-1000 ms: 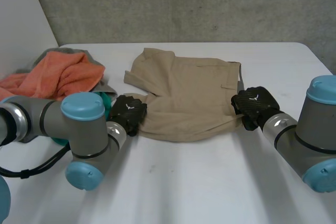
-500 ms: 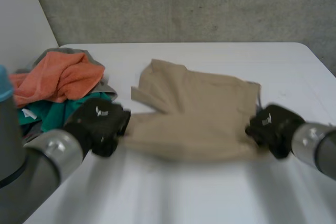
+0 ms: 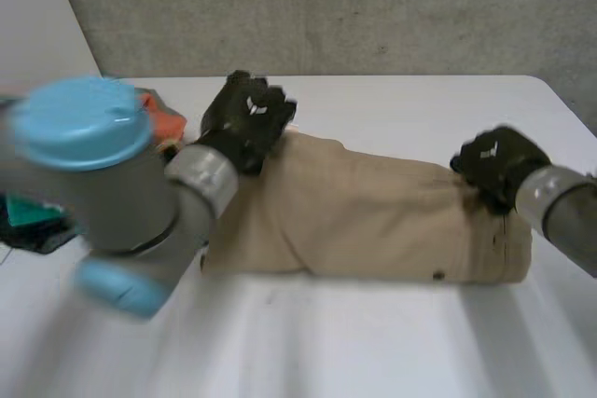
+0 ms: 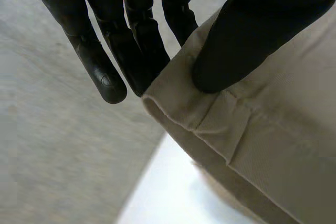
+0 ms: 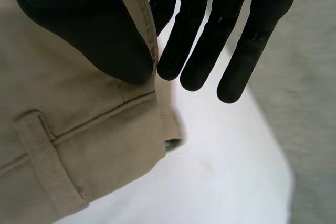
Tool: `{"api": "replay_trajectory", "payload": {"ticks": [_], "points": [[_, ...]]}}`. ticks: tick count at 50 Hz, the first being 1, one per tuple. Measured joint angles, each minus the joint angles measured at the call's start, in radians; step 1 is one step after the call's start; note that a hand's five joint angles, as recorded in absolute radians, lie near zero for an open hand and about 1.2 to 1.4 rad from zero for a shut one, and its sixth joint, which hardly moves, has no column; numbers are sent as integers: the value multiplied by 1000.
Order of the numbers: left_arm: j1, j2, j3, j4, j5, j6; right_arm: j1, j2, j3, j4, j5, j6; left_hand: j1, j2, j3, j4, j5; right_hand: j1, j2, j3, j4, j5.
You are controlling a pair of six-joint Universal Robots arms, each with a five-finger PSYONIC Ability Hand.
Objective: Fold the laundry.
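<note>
Shorts (image 3: 373, 221), perhaps folded, in left hand (image 3: 244, 118), right hand (image 3: 499, 163).

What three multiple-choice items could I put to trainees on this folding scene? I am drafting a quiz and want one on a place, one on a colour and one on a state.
1. Where on the tan garment is the right hand?
A. its middle
B. its belt-loop end
C. off it, on the table

2. What colour is the cloth just behind the left arm?
A. orange
B. purple
C. black

3. What is the left hand doing?
A. lying flat
B. curled, empty
C. pinching the garment's edge

Key:
1 B: its wrist view shows a belt loop beside its thumb.
2 A: orange shows in the head view.
3 C: its wrist view shows the thumb pressing the hem against the fingers.
</note>
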Motion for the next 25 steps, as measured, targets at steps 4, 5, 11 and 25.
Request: {"api": "replay_trajectory", "payload": {"ticks": [4, 5, 11, 25], "points": [[20, -235, 221, 112, -13, 69, 7, 98, -80, -142, 49, 23, 0, 0, 0, 0, 0, 0, 0, 0, 0, 0], [27, -299, 287, 129, -12, 79, 9, 153, -122, -215, 65, 26, 0, 0, 0, 0, 0, 0, 0, 0, 0, 0], [45, -566, 590, 168, -10, 92, 13, 334, -243, -420, 100, 17, 0, 0, 1, 0, 0, 0, 0, 0, 0, 0], [21, -771, 802, 365, -10, 75, 51, 572, -401, -629, 168, 4, -952, -989, -977, -997, -959, -909, -970, -983, -992, -980]]}}
